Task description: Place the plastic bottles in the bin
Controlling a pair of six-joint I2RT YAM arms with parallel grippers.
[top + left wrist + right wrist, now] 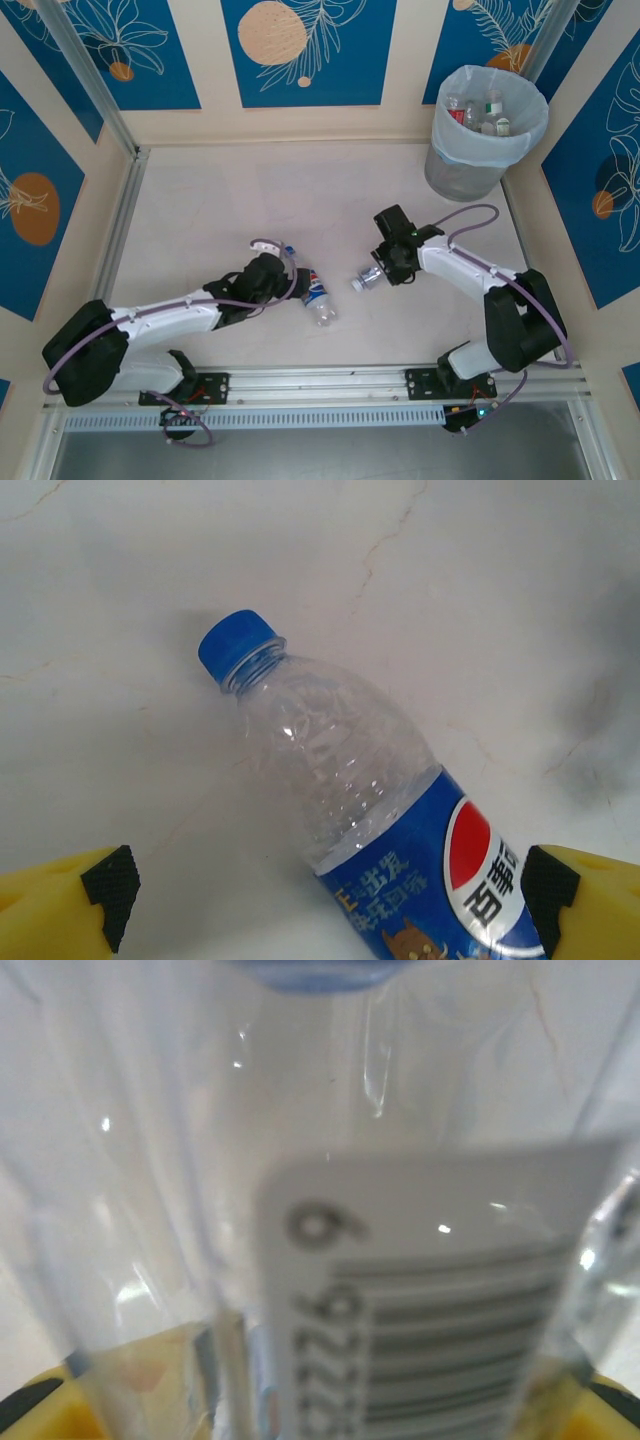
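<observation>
Right claw (383, 270) sits clenched round a clear bottle (367, 280), which lies on the table (200, 200) just toward 4 o'clock from the middle. Its wrist camera has the bottle wall and a barcode label pressed right up to the lens, with the yellow fingers (30, 1400) at the bottom corners hard against its sides. Left claw (288, 272) is released, its jaws wide to either side of a Pepsi bottle (370, 790). That bottle lies flat near 6 o'clock, with its blue cap pointing away toward 11 and neither finger touching it.

The bin (460, 175) stands in the far corner at 2 o'clock, well apart from both bottles. It already holds several bottles (480, 110).

Likely the step in hand is lifting the clear bottle. The wall looks thin and slick, so the squeeze may buckle it. The bottle could then squirt out as it leaves the table, or swing down if the hold is off its middle. The bin is tall. A carry that is too low would knock the rim or snag the bag, and an early release would drop the bottle short, at the bin's foot. On the left, the Pepsi bottle is round and free to roll. If one finger meets it first, it may be pushed aside toward 3 o'clock and under the other arm.
</observation>
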